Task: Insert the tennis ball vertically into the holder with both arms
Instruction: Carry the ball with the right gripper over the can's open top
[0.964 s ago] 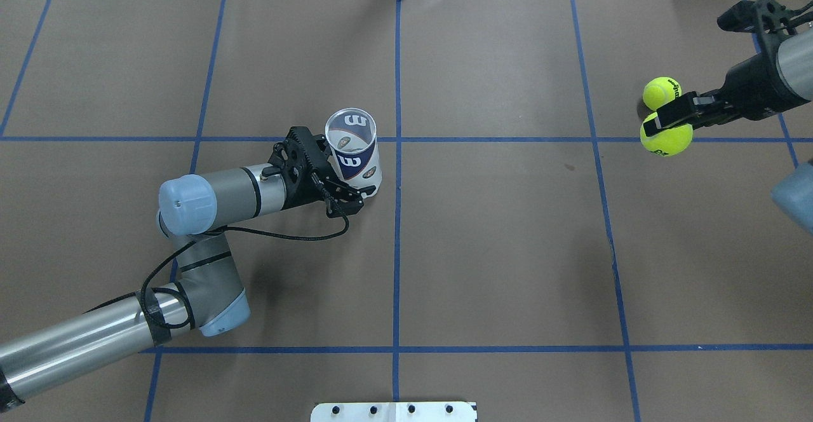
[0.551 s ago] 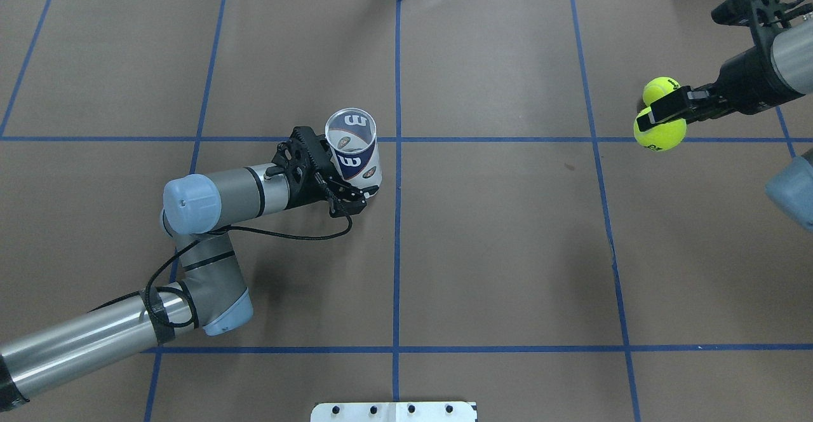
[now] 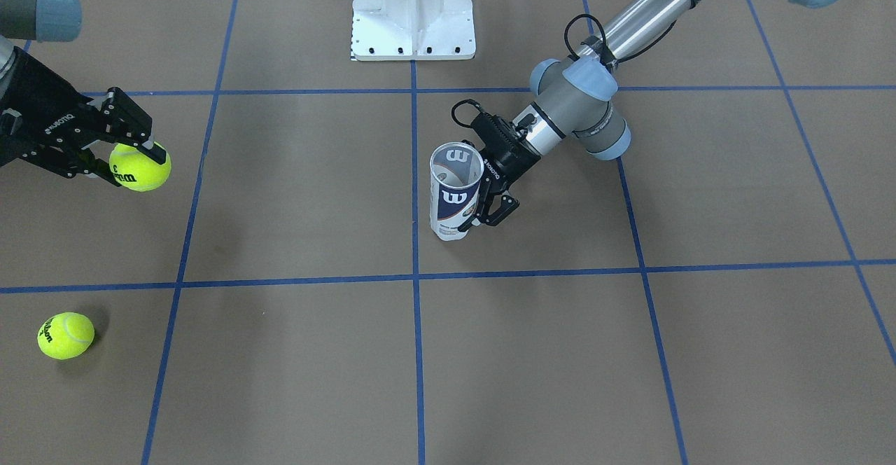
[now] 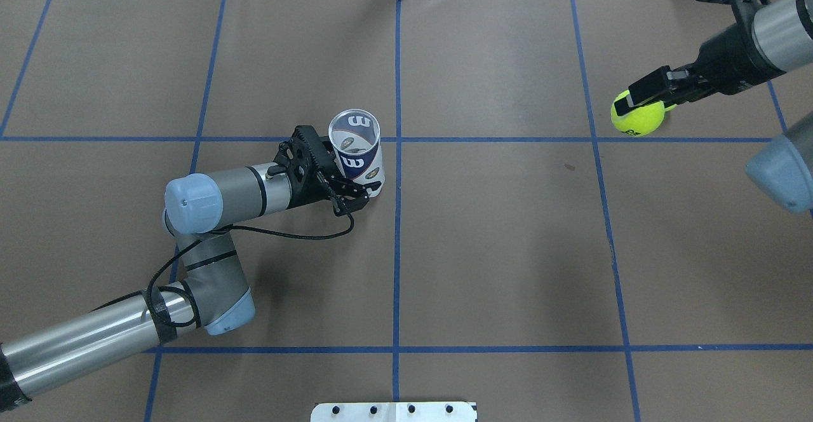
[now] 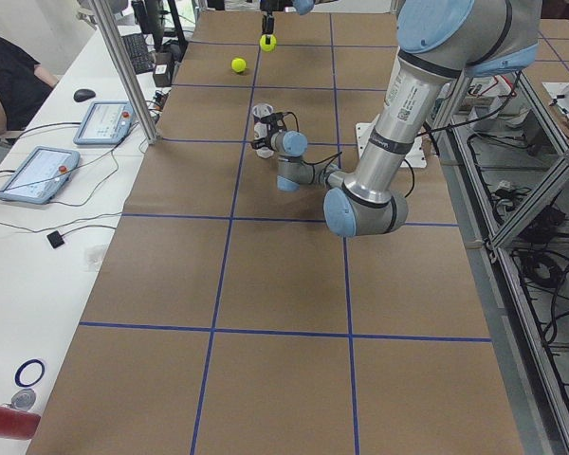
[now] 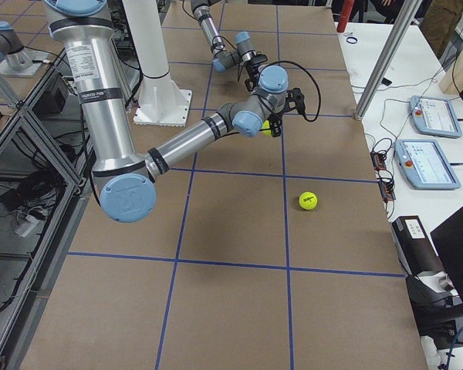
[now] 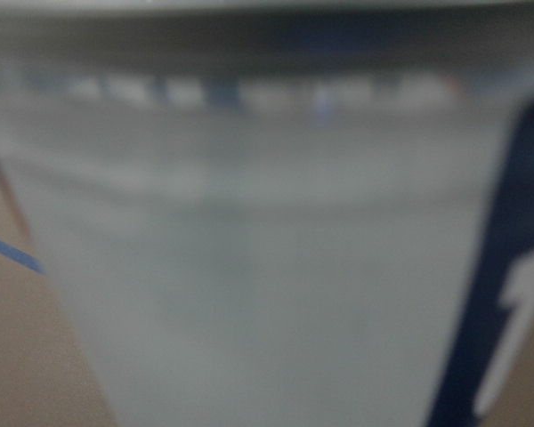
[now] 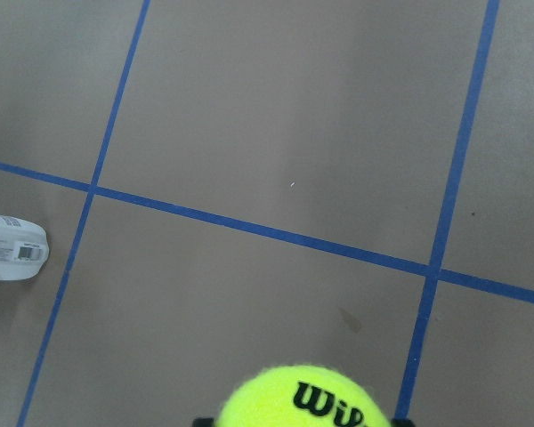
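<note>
Left gripper [image 3: 483, 202] clamped on upright holder [image 3: 453, 202] — mid-table [image 3: 294, 192], right gripper [image 3: 122, 150] gripping raised ball [image 3: 143, 169] at right, second ball [image 3: 65, 335] on table.

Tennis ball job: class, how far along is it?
Done: left gripper grips the upright holder; right gripper holds a ball above the table. In hand: the ball hangs far from the holder. Left: bring it over the open mouth and drop it in.
</note>
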